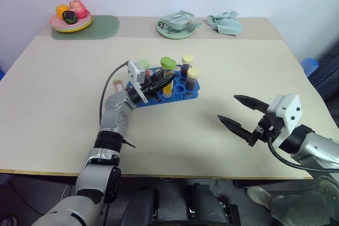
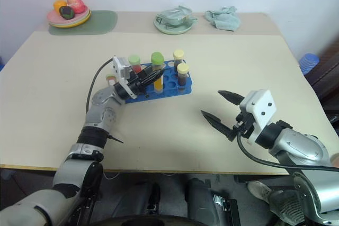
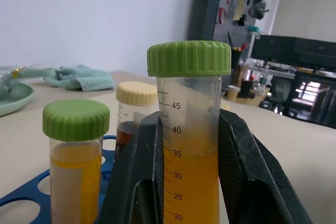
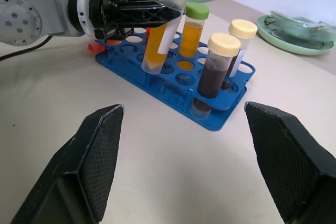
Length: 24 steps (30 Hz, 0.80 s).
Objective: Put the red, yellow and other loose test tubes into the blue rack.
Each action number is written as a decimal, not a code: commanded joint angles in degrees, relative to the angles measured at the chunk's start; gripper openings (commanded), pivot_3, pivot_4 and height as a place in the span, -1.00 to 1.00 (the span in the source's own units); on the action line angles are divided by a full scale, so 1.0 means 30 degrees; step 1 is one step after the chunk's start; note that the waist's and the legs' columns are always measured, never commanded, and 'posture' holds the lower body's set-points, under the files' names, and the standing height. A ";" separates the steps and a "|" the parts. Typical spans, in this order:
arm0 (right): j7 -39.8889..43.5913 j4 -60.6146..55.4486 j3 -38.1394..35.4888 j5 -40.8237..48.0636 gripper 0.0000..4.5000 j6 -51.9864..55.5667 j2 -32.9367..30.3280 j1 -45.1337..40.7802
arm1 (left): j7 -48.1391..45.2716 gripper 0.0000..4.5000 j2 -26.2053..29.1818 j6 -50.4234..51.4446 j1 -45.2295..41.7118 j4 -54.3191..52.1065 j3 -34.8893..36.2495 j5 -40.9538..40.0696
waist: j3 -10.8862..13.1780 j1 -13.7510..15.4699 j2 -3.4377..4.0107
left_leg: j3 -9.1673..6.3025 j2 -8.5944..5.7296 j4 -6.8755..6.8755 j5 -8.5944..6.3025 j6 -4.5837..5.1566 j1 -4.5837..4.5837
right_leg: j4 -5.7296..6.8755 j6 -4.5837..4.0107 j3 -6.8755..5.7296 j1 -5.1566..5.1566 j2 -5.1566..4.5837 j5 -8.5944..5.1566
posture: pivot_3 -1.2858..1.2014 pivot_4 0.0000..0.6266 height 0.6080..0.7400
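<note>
You have the table [image 1: 63, 109] in front of you with the blue rack [image 4: 220, 121] standing near its middle, on the left arm's side, well away from the right arm. Five capped tubes stand up out of it: two dark ones with yellow caps at the end nearer the right arm, a yellow-orange one with a green cap behind, a red one with a green cap at the left end, and the one you are carrying.

Your left gripper [image 1: 161, 79] is clamped on the orange tube [image 4: 160, 35], its black fingers [image 3: 247, 166] pinching the barrel on both sides below the green cap. The tube leans, cap tilted away from the gripper, and its rounded bottom sits at the mouth of a hole on the rack's near row, seemingly just entering. So the move turns on that lean: bring the long axis upright over the hole, then push straight down.

Your right gripper [image 1: 239, 115] hangs spread wide and empty, off to the right of the rack, pointing toward it.

A red-capped tube [image 1: 118, 84] lies flat on the table just left of the rack, closest to the left arm.
</note>
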 commanded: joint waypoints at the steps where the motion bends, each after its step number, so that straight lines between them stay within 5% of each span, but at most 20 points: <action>1: -0.0377 -0.0819 -0.0115 0.0038 0.68 -0.0275 0.0019 -0.0244 | 0.0117 -0.65 0.0279 -0.0530 -0.0288 0.0865 -0.0103 0.0621 | -0.0002 -0.0002 0.0000 | 0.0000 0.0000 0.0001 0.0000 0.0000 0.0001 | 0.0000 0.0000 0.0001 0.0001 0.0000 0.0000 | 0.03 -0.52 1.00; 24: -0.0916 -0.1026 -0.0244 0.0359 0.68 0.0024 -0.0189 -0.0532 | -0.0748 -0.65 -0.0024 -0.0880 -0.0981 0.3311 -0.0507 0.1005 | -0.0039 0.0007 -0.0001 | 0.0000 0.0002 0.0002 -0.0006 0.0010 0.0016 | 0.0000 0.0000 0.0002 0.0022 0.0005 0.0000 | 0.03 -0.52 1.00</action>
